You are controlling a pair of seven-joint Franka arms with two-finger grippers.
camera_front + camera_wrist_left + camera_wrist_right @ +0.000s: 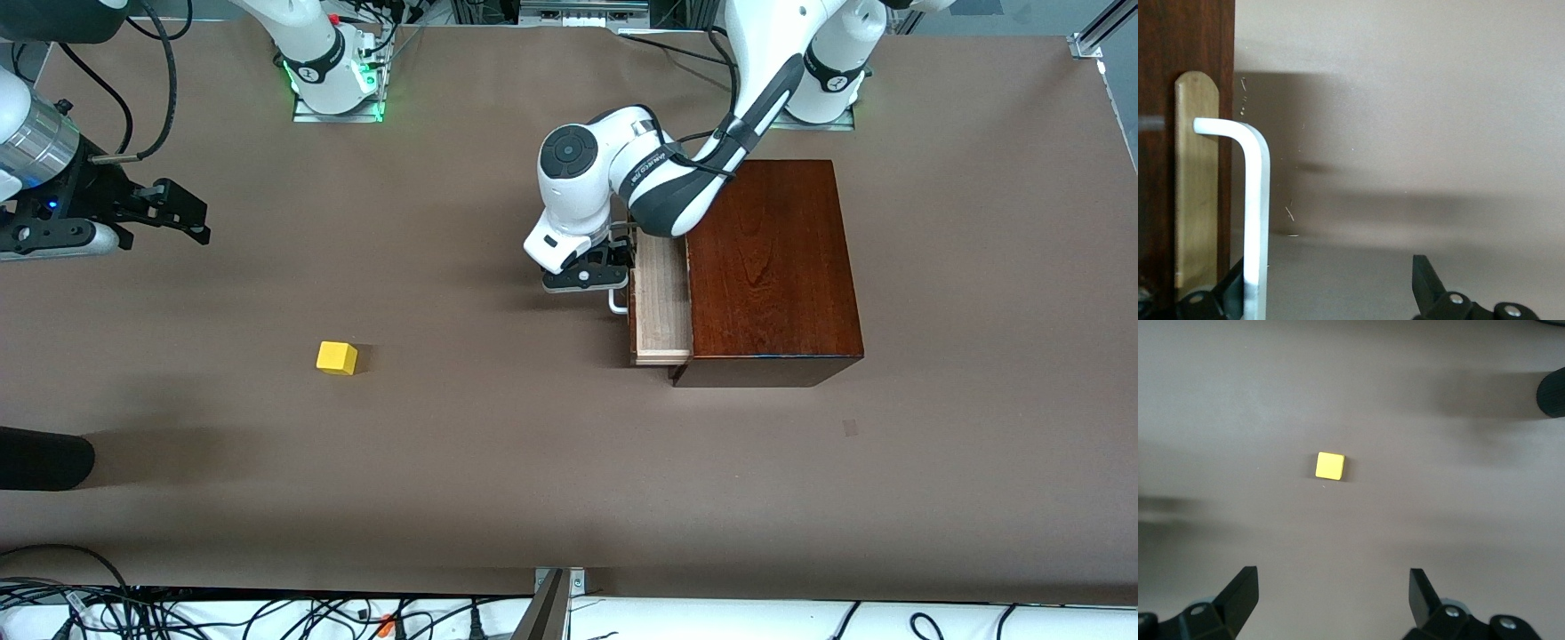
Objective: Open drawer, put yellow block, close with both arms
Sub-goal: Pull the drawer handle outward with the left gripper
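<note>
The drawer point(660, 302) is pulled partway out of the mahogany box point(773, 267), its pale wooden tray showing. My left gripper point(621, 271) is at the drawer's white handle point(615, 305). In the left wrist view the left gripper point(1328, 270) is open, with the handle bar point(1255, 213) inside the jaws close against one finger point(1231, 288) and the drawer front point(1165, 167) beside it. The yellow block point(337, 357) lies on the table toward the right arm's end. My right gripper point(182, 213) hangs open above the table, and the yellow block point(1330, 465) shows ahead of the right gripper point(1333, 580).
A dark rounded object point(44, 458) pokes in at the table's edge at the right arm's end, nearer the front camera than the block. Cables point(267, 613) and a metal bracket point(556, 591) run along the table's front edge.
</note>
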